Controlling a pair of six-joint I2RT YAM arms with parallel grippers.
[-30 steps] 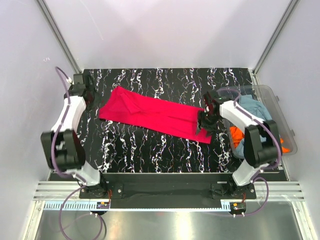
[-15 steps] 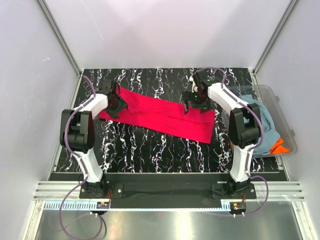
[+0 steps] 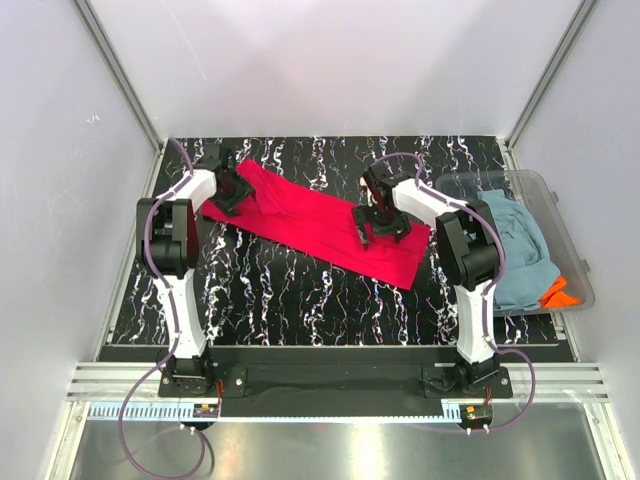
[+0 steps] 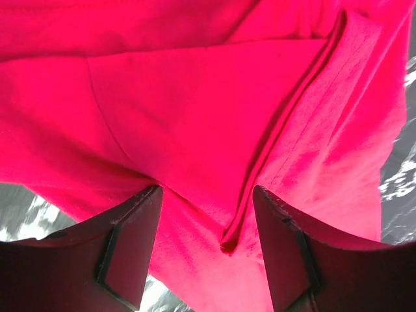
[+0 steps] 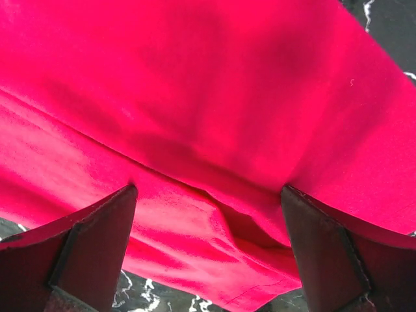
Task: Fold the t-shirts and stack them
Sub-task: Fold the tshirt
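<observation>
The crimson red t-shirt [image 3: 315, 222] lies folded into a long band, slanting across the black marbled table. My left gripper [image 3: 232, 190] is open over its far left end, jaws straddling a raised fold of red cloth [image 4: 260, 175]. My right gripper [image 3: 378, 216] is open over the band's right part, fingers pressed down either side of a wrinkle in the red cloth [image 5: 214, 208]. The grey-blue t-shirt [image 3: 515, 250] and the orange t-shirt [image 3: 556, 292] lie crumpled in the clear tub [image 3: 545, 195] at right.
The tub stands at the table's right edge. White walls with metal corner posts close in the table at back and sides. The arm bases sit on a black rail [image 3: 330, 375] at the near edge.
Both arms swung in over the red shirt. The right gripper moved from the shirt's right end toward its middle, the left onto the far left end. The shirt's left end has shifted toward the back.
</observation>
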